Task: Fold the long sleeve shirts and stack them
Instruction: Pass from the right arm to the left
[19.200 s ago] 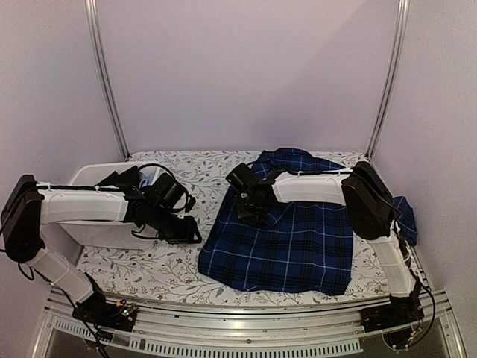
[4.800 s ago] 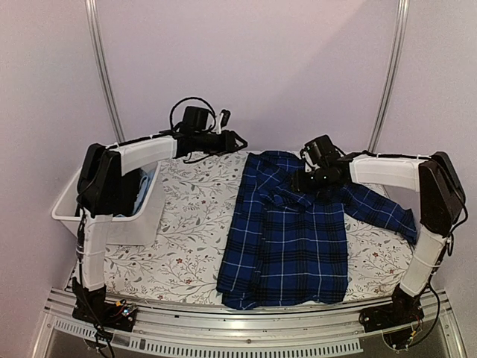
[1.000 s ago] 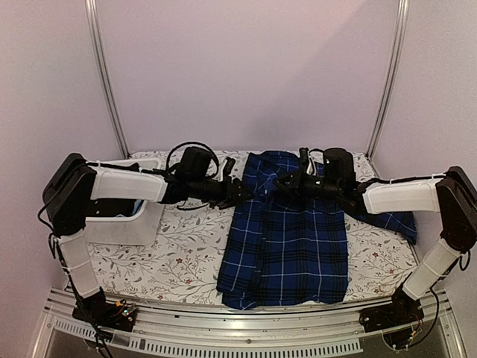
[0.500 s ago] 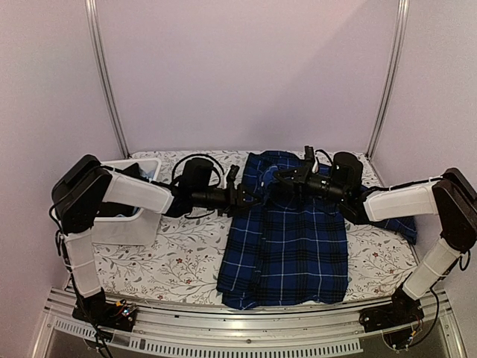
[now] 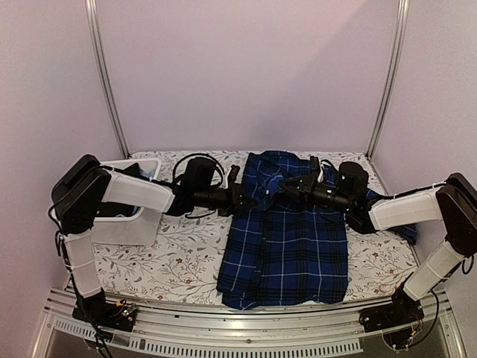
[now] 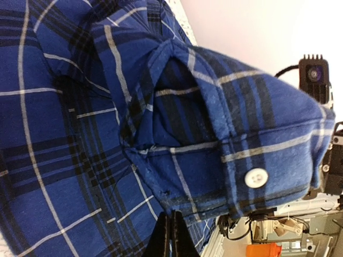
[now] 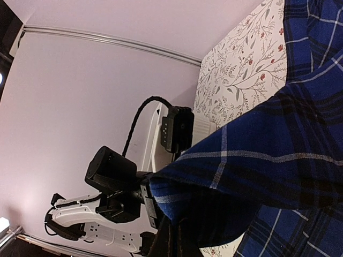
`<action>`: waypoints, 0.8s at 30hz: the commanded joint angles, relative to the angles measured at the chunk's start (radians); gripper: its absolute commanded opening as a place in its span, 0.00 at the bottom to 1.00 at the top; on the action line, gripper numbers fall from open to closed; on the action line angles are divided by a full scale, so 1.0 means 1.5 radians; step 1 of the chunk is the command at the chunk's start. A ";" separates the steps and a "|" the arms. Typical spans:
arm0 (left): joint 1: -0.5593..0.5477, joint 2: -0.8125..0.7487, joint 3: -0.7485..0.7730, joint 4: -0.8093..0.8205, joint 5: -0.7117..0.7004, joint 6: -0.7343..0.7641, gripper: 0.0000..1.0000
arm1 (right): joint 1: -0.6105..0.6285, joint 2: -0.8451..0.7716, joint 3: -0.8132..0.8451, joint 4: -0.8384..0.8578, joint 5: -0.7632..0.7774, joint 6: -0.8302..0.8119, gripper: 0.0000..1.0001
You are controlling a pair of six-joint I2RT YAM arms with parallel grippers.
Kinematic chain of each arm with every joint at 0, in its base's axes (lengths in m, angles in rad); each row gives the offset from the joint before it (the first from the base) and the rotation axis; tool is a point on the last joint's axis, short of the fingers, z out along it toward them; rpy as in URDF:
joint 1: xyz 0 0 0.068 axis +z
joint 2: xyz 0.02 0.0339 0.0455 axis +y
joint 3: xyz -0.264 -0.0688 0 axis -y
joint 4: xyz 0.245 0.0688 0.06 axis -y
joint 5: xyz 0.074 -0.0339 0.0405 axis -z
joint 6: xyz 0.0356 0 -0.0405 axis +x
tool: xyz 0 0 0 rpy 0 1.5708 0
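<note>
The left jaws and right jaws each pinch closed on the cuff end of a sleeve of the navy plaid shirt [image 5: 294, 239] on the table [image 5: 186, 257]

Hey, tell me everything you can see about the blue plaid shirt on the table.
The plaid shirt is navy woven cloth with thin white and light-blue lines and a white button on a banded edge. It lies lengthwise on the floral tablecloth, left side folded in, hem near the front edge. One sleeve's cuff end is raised, pinched between the left tool and right tool. A sleeve shows under the right arm.
</note>
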 commanded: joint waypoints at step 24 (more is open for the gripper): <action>-0.012 -0.174 -0.039 -0.479 -0.136 0.242 0.00 | 0.058 -0.062 0.062 -0.542 0.184 -0.358 0.56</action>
